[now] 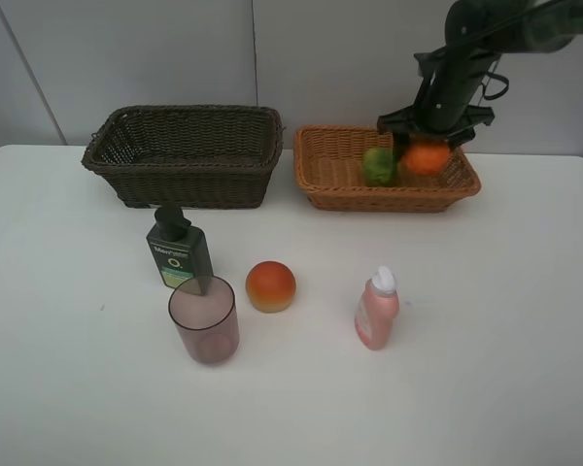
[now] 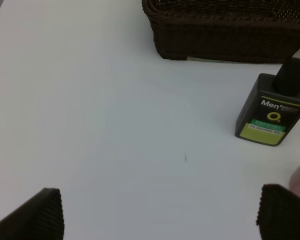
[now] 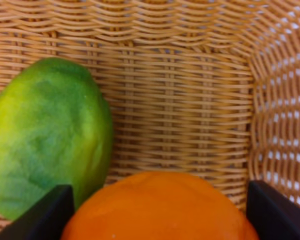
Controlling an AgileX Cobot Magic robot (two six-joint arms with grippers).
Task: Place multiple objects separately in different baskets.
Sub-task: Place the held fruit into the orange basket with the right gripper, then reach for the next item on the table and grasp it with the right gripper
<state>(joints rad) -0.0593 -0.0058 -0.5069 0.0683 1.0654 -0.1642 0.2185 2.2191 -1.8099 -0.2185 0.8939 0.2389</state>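
Looked down from high in front over the whole table (image 1: 505, 388), dark basket (image 1: 180, 184) and tan basket (image 1: 389, 199) at the far side. Faced low and forward from the left wrist, sharing dark basket and pump bottle (image 2: 272, 110). Sat very close inside the tan basket from the right wrist, sharing green fruit (image 3: 45, 135) and tangerine (image 3: 155, 210).

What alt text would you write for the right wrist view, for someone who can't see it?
An orange tangerine is held between the dark jaws of the right gripper, with the inside of a light woven basket behind it. A green oval fruit lies in the basket beside it.
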